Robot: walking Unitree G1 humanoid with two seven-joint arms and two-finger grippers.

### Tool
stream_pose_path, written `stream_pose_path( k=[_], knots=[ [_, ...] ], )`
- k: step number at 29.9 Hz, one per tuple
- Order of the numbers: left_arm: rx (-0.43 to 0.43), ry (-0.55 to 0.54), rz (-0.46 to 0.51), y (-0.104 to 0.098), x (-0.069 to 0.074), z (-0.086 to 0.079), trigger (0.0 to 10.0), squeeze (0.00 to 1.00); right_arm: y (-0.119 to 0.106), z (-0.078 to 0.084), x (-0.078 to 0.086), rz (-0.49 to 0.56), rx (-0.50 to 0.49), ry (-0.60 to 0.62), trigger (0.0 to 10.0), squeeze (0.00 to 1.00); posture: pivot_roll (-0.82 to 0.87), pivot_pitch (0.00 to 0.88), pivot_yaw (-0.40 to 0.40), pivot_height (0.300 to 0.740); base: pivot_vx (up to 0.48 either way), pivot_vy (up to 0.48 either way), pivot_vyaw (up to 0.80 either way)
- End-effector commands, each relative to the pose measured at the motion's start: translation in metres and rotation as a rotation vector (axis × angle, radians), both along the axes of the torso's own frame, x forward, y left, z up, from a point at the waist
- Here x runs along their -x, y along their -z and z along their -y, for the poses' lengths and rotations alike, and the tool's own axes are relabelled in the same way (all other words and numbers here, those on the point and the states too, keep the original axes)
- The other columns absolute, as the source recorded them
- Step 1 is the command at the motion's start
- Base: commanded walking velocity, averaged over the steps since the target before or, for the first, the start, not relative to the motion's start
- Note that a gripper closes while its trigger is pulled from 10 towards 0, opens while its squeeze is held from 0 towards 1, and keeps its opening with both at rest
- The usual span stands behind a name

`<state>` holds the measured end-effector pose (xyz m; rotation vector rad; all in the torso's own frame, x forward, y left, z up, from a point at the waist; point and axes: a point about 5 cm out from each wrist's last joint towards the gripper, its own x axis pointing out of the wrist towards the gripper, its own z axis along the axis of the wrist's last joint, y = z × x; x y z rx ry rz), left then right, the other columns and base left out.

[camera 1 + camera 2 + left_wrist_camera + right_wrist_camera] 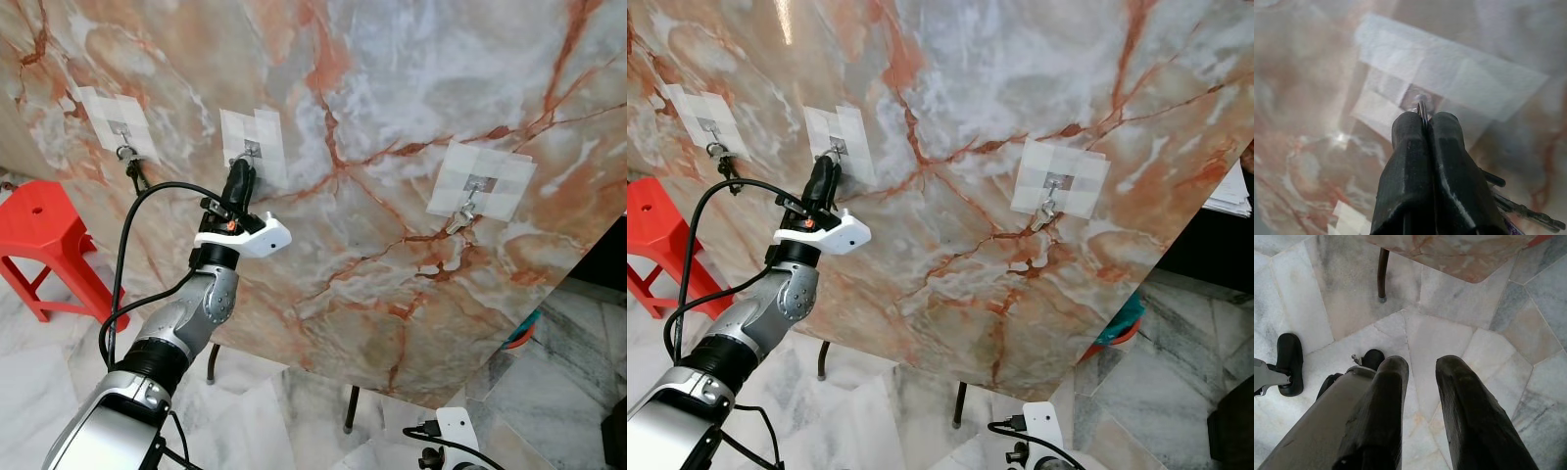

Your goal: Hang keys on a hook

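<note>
Three metal hooks on white adhesive patches are fixed to a tilted marble panel (392, 117). My left gripper (240, 176) is raised to the middle hook (251, 151) and is shut on a key ring (1421, 108), whose top sits right at that hook. Key blades (1520, 211) stick out beside the fingers (1410, 161). A dark bunch of keys (134, 174) hangs from the left hook (121, 147). Silver keys hang on the right hook (468, 208). My right gripper (1422, 364) hangs low over the floor, open and holding nothing.
A red plastic stool (39, 235) stands to the left of the panel. The panel rests on thin dark legs (351, 406) over a marble tile floor (1449, 293). A teal and red object (519, 335) lies at the panel's lower right edge.
</note>
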<state>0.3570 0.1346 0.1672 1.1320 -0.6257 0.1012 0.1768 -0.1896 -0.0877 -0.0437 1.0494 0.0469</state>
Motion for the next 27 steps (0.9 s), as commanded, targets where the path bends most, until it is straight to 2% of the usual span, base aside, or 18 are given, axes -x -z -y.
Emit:
stream_pose_path(
  k=[1, 19, 20, 27],
  knots=[
    [-0.031, 0.016, -0.01, 0.0, -0.002, 0.003, 10.0, 0.0, 0.001, 0.0, 0.002, -0.004, 0.0, 0.003, 10.0, 0.0, 0.0, 0.085, -0.074, 0.74, 0.0, 0.0, 0.0],
    [-0.044, -0.014, -0.077, 0.011, -0.003, 0.002, 10.0, 0.0, 0.001, 0.0, 0.002, -0.005, 0.001, 0.003, 10.0, 0.0, 0.0, 0.091, -0.076, 0.74, 0.0, 0.0, 0.0],
    [-0.032, -0.014, -0.079, 0.011, -0.003, 0.001, 10.0, 1.0, 0.001, 0.0, 0.002, -0.005, 0.001, 0.003, 10.0, 0.0, 0.0, 0.091, -0.076, 0.74, 0.0, 0.0, 0.0],
    [-0.019, -0.017, -0.083, 0.01, -0.003, 0.0, 10.0, 1.0, 0.001, 0.0, 0.002, -0.006, 0.001, 0.002, 10.0, 0.0, 0.0, 0.092, -0.076, 0.74, 0.0, 0.0, 0.0]
  ],
)
